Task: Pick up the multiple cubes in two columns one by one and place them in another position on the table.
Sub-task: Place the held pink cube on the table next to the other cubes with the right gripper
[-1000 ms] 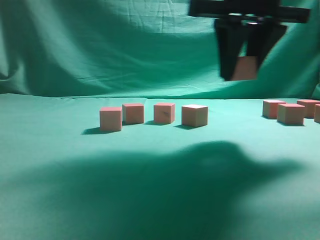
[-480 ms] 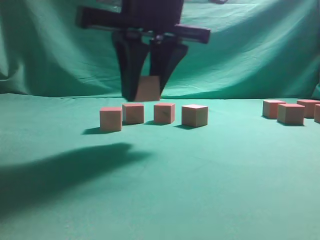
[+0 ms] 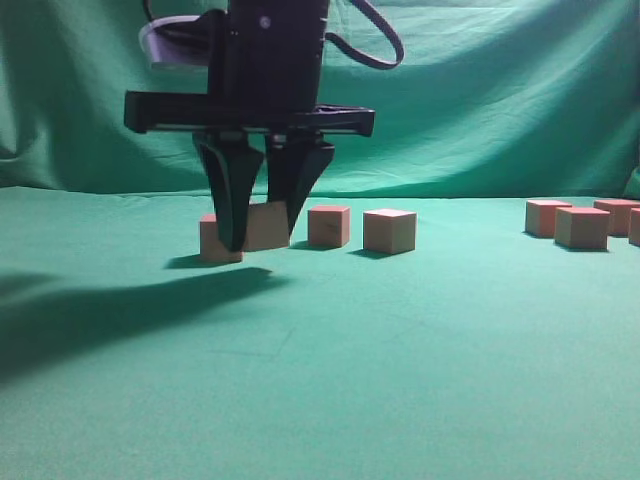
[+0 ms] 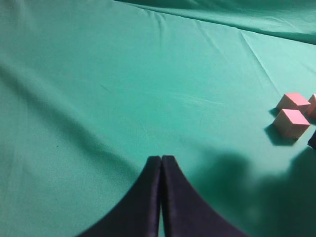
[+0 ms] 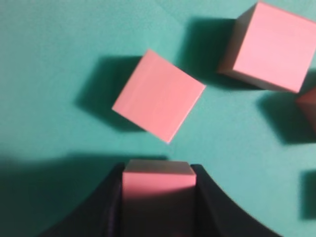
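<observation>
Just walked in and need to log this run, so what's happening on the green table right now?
The right tool is clamped on one cube, low over the table at the left group of cubes. It seems to be setting it there. More cubes sit at the far right. The left tool is shut and holds nothing, above bare cloth.

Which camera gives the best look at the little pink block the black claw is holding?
The right wrist view: the small pink-topped held cube fills the gap between the right gripper jaws. The exterior view shows the cube partly hidden by the fingers. The left wrist view does not show it.
</observation>
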### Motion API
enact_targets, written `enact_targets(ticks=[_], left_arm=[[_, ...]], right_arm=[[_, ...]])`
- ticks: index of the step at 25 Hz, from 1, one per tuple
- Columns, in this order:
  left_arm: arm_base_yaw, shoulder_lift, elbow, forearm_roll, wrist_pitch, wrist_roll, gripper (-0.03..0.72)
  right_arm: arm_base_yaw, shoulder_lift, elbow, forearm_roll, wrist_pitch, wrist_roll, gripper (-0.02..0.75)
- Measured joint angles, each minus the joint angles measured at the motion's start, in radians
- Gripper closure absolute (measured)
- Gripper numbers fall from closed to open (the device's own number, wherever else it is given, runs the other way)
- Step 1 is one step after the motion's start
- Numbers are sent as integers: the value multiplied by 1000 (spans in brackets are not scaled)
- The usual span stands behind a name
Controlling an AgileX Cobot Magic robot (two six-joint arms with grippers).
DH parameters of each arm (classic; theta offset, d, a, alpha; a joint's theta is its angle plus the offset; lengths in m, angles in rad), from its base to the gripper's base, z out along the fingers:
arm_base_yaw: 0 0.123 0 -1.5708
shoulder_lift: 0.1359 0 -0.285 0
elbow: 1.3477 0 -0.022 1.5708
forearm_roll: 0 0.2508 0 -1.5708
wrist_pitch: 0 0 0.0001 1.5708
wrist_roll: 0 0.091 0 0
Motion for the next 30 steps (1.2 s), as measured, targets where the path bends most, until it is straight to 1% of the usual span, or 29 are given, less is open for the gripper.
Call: enact_targets(ticks=[18,30], left_arm=[[0,0,0,0,0,0,688],[0,0,0,0,0,0,688]], right_arm=[[0,35,-8,5,-37,-1,477],[0,35,-8,28,-56,-1,477]])
